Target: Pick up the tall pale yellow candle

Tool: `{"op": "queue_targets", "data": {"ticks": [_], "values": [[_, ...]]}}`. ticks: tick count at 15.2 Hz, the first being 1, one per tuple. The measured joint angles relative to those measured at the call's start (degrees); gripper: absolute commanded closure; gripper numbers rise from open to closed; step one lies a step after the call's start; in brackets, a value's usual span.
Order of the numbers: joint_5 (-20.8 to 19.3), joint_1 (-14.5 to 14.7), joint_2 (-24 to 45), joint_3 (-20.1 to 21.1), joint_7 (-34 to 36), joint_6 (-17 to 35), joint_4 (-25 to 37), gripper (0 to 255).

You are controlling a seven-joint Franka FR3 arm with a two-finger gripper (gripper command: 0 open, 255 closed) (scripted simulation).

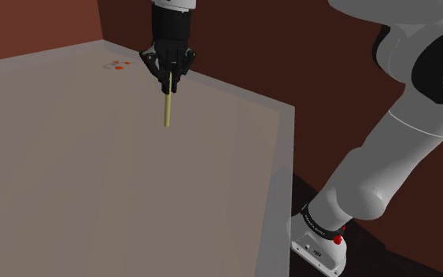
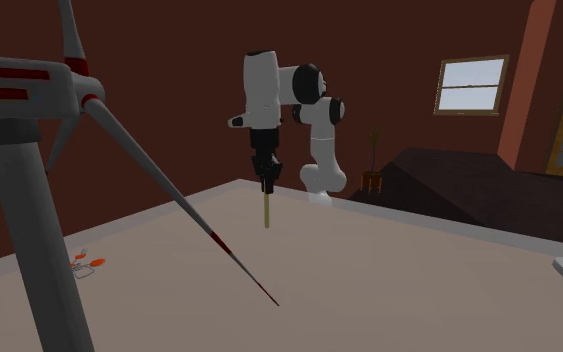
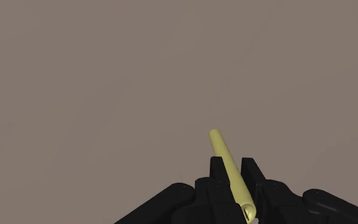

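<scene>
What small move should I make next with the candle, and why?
Probably lift straight up, fingers shut. The gripper clasps the pale yellow candle near its upper end, and it hangs upright over the table. Its lower end looks close to the surface, so more height would confirm the pick.

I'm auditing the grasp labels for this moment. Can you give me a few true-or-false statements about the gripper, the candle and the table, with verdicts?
1. The gripper is shut on the pale yellow candle. True.
2. The candle lies flat on the table. False: it stands roughly upright below the gripper.
3. The gripper clasps the candle near its upper end. True.
4. The small red items touch the candle. False: they lie apart from it, near the table's far corner.
</scene>
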Motion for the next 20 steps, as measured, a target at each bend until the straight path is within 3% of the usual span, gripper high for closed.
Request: {"op": "queue_targets", "data": {"ticks": [8,20], "values": [[-0.1,0.0,0.2,0.0,0.0,-1.3,1.5,255],[-2.1,1.3,4.6,0.7,1.6,-11.7,15.9,255]]}}
